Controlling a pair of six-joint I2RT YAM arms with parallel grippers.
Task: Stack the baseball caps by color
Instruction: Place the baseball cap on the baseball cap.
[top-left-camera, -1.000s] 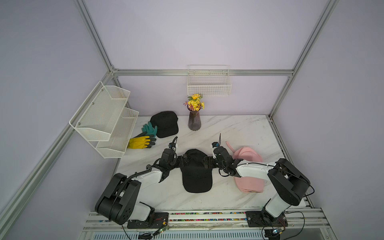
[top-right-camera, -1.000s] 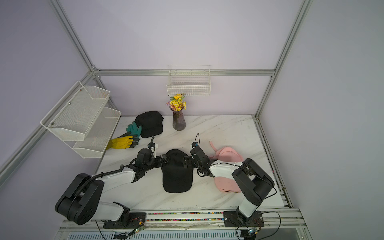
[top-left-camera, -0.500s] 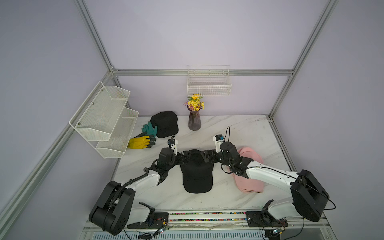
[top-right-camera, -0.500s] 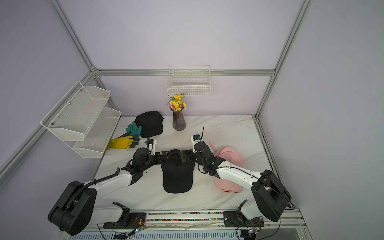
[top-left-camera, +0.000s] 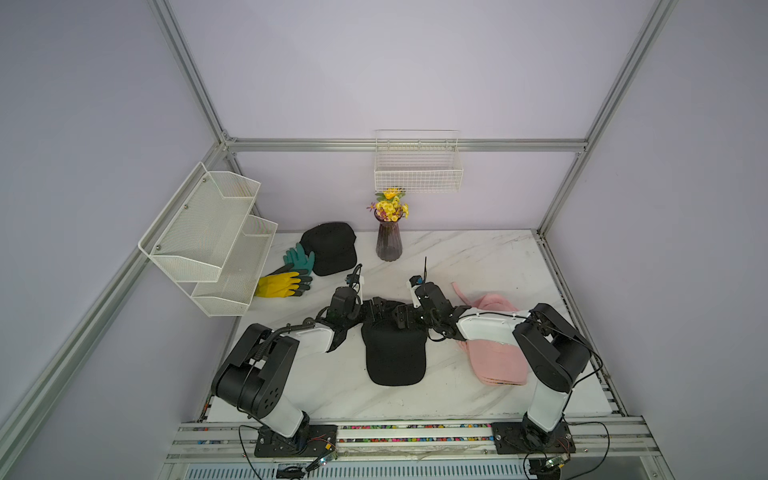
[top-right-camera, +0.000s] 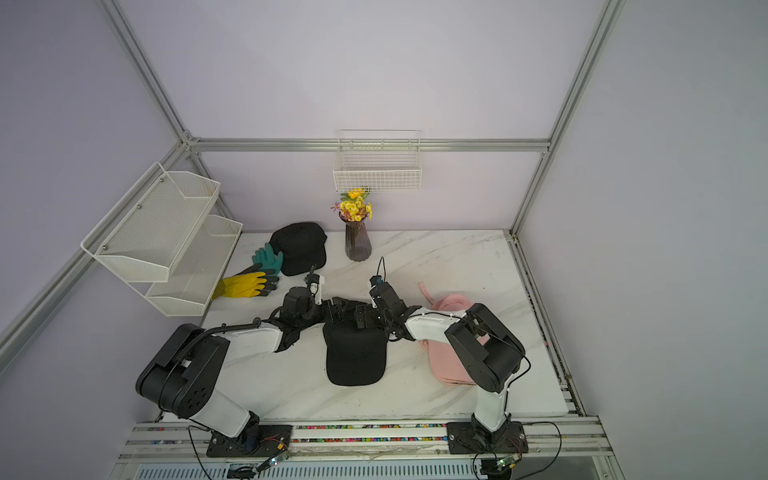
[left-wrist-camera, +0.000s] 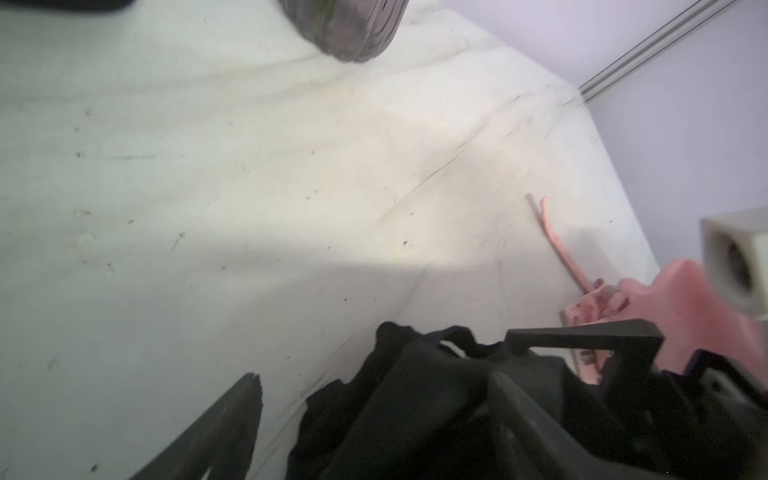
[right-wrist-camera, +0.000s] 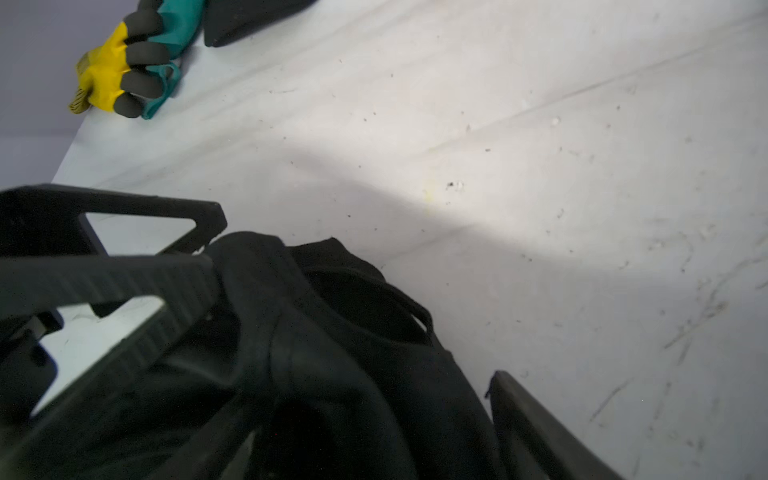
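A black baseball cap (top-left-camera: 395, 353) lies mid-table with its brim toward the front edge. My left gripper (top-left-camera: 371, 311) and right gripper (top-left-camera: 401, 318) sit low at the two sides of its rear. In the left wrist view the left gripper (left-wrist-camera: 372, 376) is open: one finger (left-wrist-camera: 237, 411) hangs over bare table, and the cap's fabric (left-wrist-camera: 415, 395) bunches between the jaws. In the right wrist view the right gripper (right-wrist-camera: 361, 386) also straddles the fabric (right-wrist-camera: 332, 332), open. Pink caps (top-left-camera: 496, 357) are stacked to the right. Another black cap (top-left-camera: 330, 247) lies at the back left.
Teal and yellow gloves (top-left-camera: 291, 274) lie beside the back black cap. A vase of flowers (top-left-camera: 389, 241) stands at the back middle. White mesh shelves (top-left-camera: 208, 237) hang on the left wall and a wire basket (top-left-camera: 417, 166) on the back wall.
Half a second ago both grippers were already at the cap's rear. They are still at the cap's rear. The black cap lies in about the same place.
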